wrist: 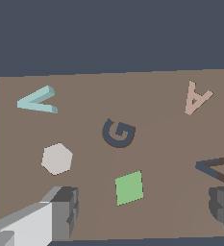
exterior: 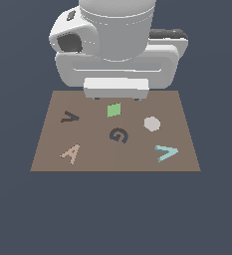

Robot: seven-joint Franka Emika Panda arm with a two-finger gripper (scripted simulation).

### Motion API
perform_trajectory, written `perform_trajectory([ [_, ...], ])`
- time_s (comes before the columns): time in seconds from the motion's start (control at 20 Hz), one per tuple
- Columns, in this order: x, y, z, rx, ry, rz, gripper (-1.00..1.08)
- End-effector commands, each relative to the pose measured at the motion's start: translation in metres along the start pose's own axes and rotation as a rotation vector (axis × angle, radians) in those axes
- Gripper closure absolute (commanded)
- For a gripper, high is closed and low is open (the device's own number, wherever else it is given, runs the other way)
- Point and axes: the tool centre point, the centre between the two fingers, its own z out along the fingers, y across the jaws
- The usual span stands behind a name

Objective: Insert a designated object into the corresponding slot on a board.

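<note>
The light teal V piece (exterior: pixel 166 152) (wrist: pixel 36 102) lies flat on the brown board (exterior: pixel 137 160) (wrist: pixel 156 96), near its front corner at the exterior view's right. The dark V-shaped slot (exterior: pixel 70 118) (wrist: pixel 213 168) is toward the exterior view's left, on the opposite side of the board. My gripper (exterior: pixel 116 98) (wrist: pixel 142 211) hangs above the board's far edge, over the green square, open with nothing between its fingers (wrist: pixel 63 209). It is well apart from both the V piece and the slot.
Also on the board are a tan letter A (exterior: pixel 71 153) (wrist: pixel 196 98), a green square (exterior: pixel 114 110) (wrist: pixel 129 188), a dark G shape (exterior: pixel 118 134) (wrist: pixel 118 133) at the centre, and a pale grey hexagon (exterior: pixel 152 124) (wrist: pixel 56 158). Dark blue-grey ground surrounds the board.
</note>
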Motion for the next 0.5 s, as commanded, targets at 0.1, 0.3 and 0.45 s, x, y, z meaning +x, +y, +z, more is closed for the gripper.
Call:
perform_trajectory([
  [0.1, -0.0001, -0.0003, 0.0002, 0.0, 0.0, 0.002, -0.92],
  [0.3, -0.0006, -0.0025, 0.0017, 0.0, 0.0, 0.019, -0.92],
  [0.45, -0.0013, -0.0057, 0.0039, -0.001, 0.0, 0.043, -0.92],
])
